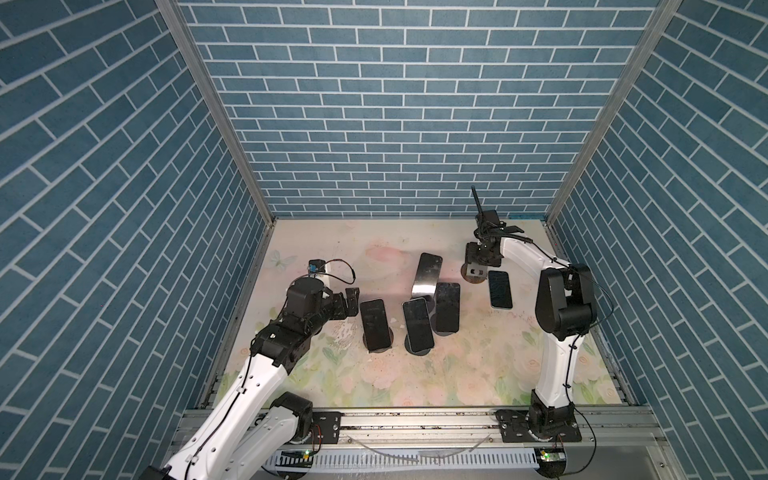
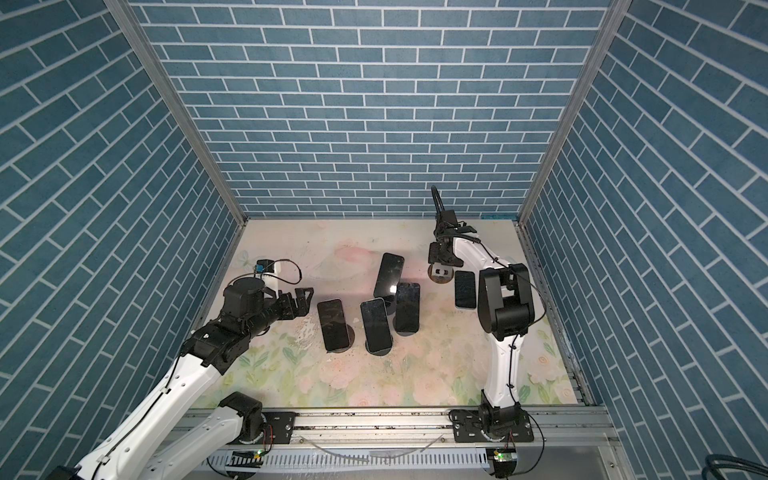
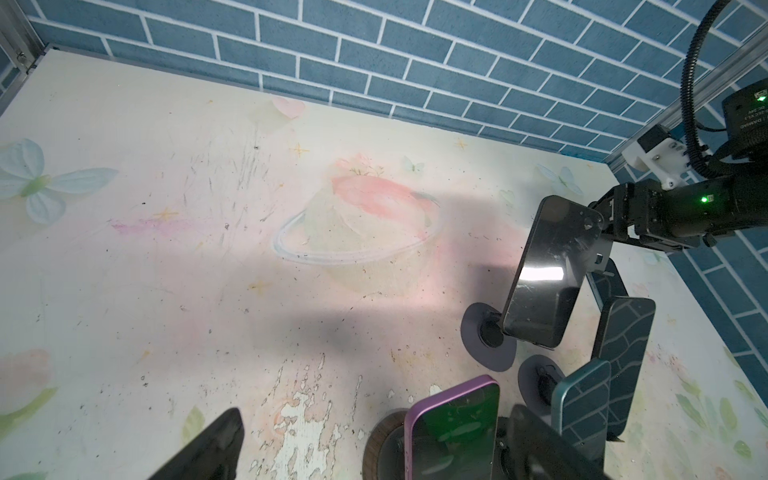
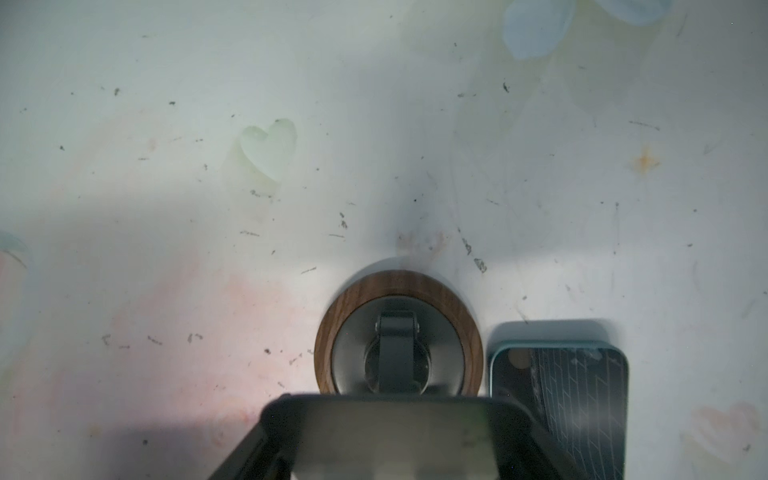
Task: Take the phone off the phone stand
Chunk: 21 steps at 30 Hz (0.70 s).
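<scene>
Teal-edged phone (image 4: 582, 399) lies flat just beside the wood-rimmed stand (image 4: 399, 286).

The counter (image 1: 374, 382) is a pale surface printed with flowers, scuffed, speckled with dark marks and flaked in one patch. A teal-edged phone (image 1: 499, 289) lies flat on it, just beside a wood-rimmed stand (image 4: 399, 332). Four other stands (image 3: 486, 345) sit clustered toward the middle.

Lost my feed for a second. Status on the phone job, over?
Left hand open beside mounted purple-edged phone. Right hand over empty wood-rimmed round stand, grip unclear. Teal-edged phone flat on floral table beside it. Nothing blocking.
</scene>
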Tool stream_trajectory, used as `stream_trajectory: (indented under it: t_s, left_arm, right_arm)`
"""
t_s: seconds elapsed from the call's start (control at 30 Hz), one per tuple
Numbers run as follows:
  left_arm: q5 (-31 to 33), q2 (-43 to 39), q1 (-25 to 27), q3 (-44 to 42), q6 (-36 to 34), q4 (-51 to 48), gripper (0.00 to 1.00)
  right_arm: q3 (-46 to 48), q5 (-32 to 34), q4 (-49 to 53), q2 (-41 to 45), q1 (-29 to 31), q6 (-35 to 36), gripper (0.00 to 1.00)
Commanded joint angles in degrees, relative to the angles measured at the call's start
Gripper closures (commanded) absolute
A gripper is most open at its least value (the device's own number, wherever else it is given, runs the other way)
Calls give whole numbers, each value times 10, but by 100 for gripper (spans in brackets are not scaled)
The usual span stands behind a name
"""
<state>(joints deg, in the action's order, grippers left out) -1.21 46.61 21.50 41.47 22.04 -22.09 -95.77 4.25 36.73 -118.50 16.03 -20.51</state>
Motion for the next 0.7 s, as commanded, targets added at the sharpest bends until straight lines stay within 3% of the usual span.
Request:
stream_trajectory:
  t_s: [0.0, 0.4, 0.67]
  left_arm:
    - [12, -2, 5, 1, -4, -5, 0]
    - [16, 15, 6, -2, 0, 22, 0]
    - [2, 25, 6, -1, 10, 32, 0]
  right_arm:
    - [-33, -1, 24, -20, -1, 16, 34]
    - [-19, 13, 16, -5, -1, 13, 10]
    - [22, 19, 8, 84, 0, 5, 9]
